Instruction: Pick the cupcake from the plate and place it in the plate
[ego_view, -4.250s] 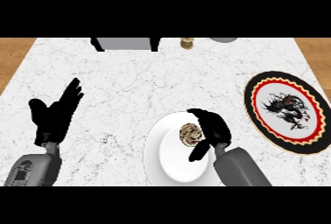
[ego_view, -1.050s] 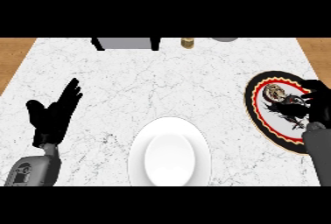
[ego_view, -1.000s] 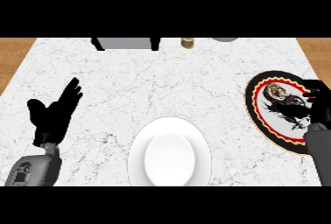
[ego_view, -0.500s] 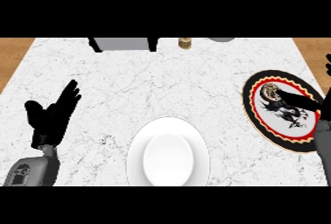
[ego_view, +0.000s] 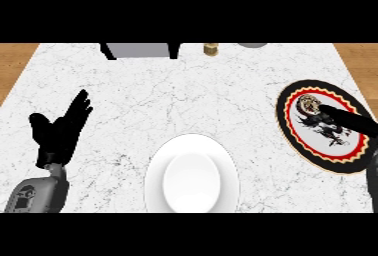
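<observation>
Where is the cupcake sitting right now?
In the head view, the cupcake sits on the upper part of the patterned plate at the counter's right side, just beside the right hand, which stretches across that plate.

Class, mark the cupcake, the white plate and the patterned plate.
cupcake (ego_view: 310, 104): head view, its top.
white plate (ego_view: 190, 176): head view, bare centre.
patterned plate (ego_view: 334, 144): head view, bare lower part.

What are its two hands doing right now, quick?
Left hand: open, resting, holding nothing.
Right hand: open over the patterned plate, holding nothing.
</observation>
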